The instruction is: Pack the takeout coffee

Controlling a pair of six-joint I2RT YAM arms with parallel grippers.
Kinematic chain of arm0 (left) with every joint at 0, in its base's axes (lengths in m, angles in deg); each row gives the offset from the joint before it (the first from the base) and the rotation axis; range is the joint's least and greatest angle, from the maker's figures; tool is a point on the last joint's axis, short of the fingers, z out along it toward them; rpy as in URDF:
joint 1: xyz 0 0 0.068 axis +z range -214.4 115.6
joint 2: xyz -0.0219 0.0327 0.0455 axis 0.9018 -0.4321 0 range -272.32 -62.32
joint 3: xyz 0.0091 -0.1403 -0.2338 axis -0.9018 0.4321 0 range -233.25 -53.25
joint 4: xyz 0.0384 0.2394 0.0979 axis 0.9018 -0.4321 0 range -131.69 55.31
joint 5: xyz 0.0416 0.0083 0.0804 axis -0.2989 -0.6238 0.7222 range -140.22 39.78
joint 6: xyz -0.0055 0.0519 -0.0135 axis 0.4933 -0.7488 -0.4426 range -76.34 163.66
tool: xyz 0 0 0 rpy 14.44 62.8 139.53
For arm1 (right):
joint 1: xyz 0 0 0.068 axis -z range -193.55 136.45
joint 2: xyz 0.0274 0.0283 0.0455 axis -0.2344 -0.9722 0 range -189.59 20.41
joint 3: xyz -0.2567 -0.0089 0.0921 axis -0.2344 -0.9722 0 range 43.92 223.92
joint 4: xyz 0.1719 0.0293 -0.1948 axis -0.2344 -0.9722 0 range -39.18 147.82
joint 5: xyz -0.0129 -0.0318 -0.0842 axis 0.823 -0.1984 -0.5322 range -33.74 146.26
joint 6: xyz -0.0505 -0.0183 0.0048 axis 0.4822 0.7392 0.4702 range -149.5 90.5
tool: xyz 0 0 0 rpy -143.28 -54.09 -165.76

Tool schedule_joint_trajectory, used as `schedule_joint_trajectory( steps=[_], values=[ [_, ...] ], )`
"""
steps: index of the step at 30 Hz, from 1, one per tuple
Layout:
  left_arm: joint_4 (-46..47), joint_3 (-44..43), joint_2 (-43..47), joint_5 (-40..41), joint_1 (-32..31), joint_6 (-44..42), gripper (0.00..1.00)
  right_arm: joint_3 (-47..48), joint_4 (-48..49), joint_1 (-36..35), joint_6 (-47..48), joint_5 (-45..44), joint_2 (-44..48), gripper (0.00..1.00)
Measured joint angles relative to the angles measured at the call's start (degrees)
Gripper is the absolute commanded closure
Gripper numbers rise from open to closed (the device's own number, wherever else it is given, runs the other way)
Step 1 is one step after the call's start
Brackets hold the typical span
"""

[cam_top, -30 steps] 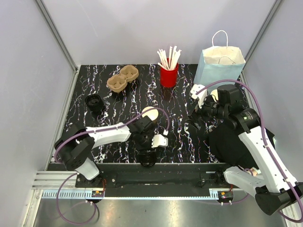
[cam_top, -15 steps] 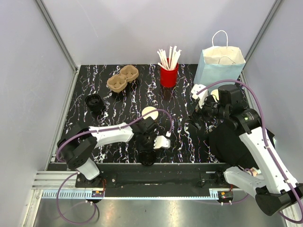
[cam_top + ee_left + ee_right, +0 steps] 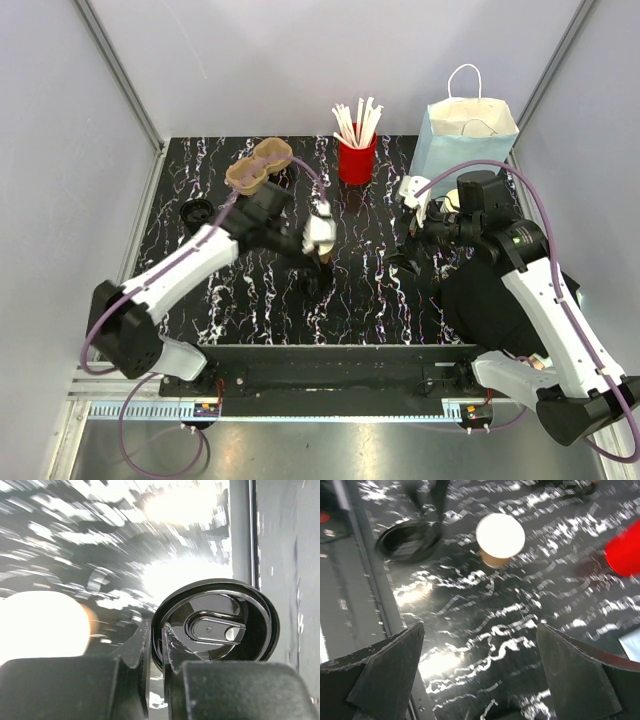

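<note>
Okay, my left end effector (image 3: 156,641) is pinched shut on the black lid (image 3: 217,624) by its rim, for capping I reckon. The coffee cup (image 3: 500,537) stands unlidded on the surface (image 3: 485,605) near it. The right end effector (image 3: 477,630) gapes wide, empty.

Both arms same build: left arm (image 3: 185,265) and right arm (image 3: 550,305) have white shell links, black joint housings and black wrists. A thin purple cable (image 3: 480,166) loops along each. On my left gripper (image 3: 156,627) and right gripper (image 3: 479,627), fingers are matte black wedges with white housing behind
</note>
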Motion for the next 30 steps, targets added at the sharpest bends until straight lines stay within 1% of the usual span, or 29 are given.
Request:
schedule_joint_trajectory(
  steps=[2, 3, 5, 7, 11, 13, 14, 16, 19, 21, 24, 30],
  values=[
    [0.24, -2.47, 1.88, -4.66, 4.24, 0.59, 1.0, 1.03, -0.11, 0.0, -0.07, 2.49, -0.74, 0.0],
    [0.63, -3.63, 3.02, -7.63, 6.97, 1.7, 1.0, 2.1, -0.17, 0.0, -0.13, 3.65, -1.33, 0.0],
    [2.08, -4.98, 4.33, -11.41, 10.34, 4.44, 1.0, 5.07, 0.24, 0.0, -0.55, 6.1, -3.1, 0.0],
    [4.96, -6.14, 5.29, -15.02, 12.9, 8.79, 1.0, 8.7, 0.9, 0.0, -1.75, 8.41, -5.33, 0.0],
    [13.27, -9.88, 4.59, -20.92, 16.31, 21.16, 1.0, 16.06, 4.22, 0.02, -6.23, 14.01, -10.88, 0.0],
    [21.86, -10.54, 3.98, -23.15, 17.92, 31.08, 1.0, 18.91, 6.45, 0.04, -9.49, 16.65, -13.42, 0.02],
    [27.52, -10.47, 3.48, -24.02, 18.84, 37.59, 1.0, 20.28, 8.02, 0.04, -11.5, 18.08, -14.73, 0.03],
    [41.03, -9.88, 2.12, -25.05, 20.72, 51.25, 1.0, 22.58, 11.21, 0.04, -15.56, 20.48, -17.29, 0.05],
    [63.95, -7.21, -0.17, -24.85, 23.37, 72.3, 1.0, 24.26, 15.72, 0.04, -21.07, 22.75, -20.15, 0.08],
    [74.73, -6.08, -1.64, -24.33, 24.57, 82.4, 1.0, 25.07, 17.97, 0.02, -23.96, 23.74, -21.88, 0.1],
    [84.76, -4.96, -2.86, -22.91, 25.03, 92.63, 1.0, 27.08, 20.33, -0.13, -27.56, 24.63, -24.52, 0.11],
    [101.66, -1.97, -4.79, -19.47, 24.81, 107.69, 1.0, 32.22, 23.3, -1.6, -32.83, 25.57, -28.55, 0.15]
  ],
)
